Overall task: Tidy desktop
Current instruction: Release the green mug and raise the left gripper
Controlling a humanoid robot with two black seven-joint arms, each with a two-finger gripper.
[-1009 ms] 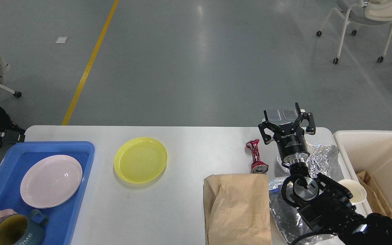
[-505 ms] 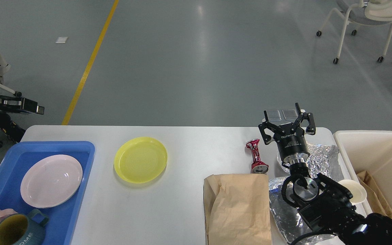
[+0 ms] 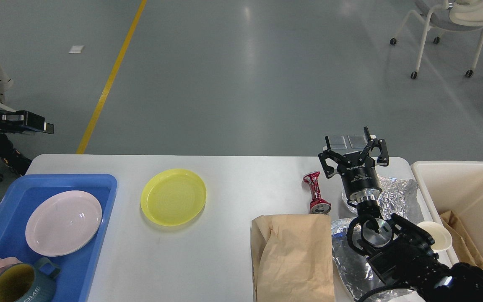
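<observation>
The desktop is a wide white-grey tabletop. On it lie a yellow plate, a crushed red can, a brown paper bag and crumpled foil. My right gripper is raised over the far right of the desktop, above the foil and just right of the can; it is open and empty. My left gripper hangs off the table's far left corner, over the floor. It is dark and seen side-on, so its fingers cannot be told apart.
A blue tray at the left holds a pink plate and two mugs. A cream bin at the right holds brown paper; a white cup sits by its rim. A chair stands far back right.
My left gripper rose from beside the table's left corner to a higher spot over the floor. The right arm and the objects have not moved.
</observation>
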